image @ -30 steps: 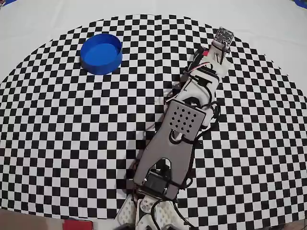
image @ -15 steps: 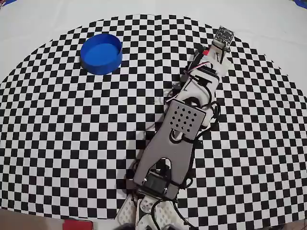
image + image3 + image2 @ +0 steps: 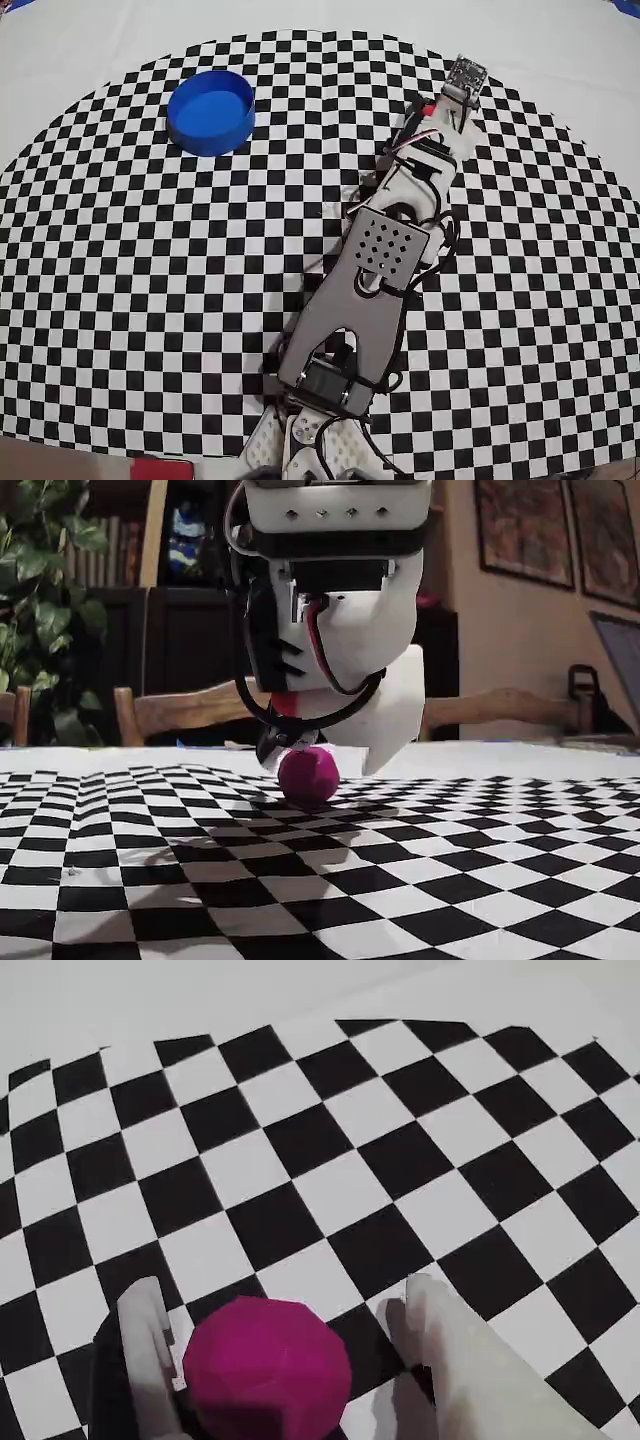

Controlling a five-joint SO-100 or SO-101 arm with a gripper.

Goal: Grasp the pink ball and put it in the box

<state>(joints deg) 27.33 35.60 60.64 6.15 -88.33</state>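
The pink ball point(image 3: 268, 1370) rests on the checkered cloth between my two fingers in the wrist view. It also shows in the fixed view point(image 3: 308, 772), sitting on the table under the gripper. My gripper point(image 3: 278, 1295) is open around the ball: the left finger point(image 3: 145, 1345) is close against it and the right finger point(image 3: 440, 1350) stands apart with a gap. In the overhead view the gripper point(image 3: 462, 88) is at the far right of the cloth and hides the ball. The box point(image 3: 210, 112), a round blue tub, stands far to the left and looks empty.
The black-and-white checkered cloth point(image 3: 150, 280) covers the table. The arm's body point(image 3: 370, 280) stretches from the near edge toward the far right. Wooden chair backs point(image 3: 170, 712) stand behind the table in the fixed view.
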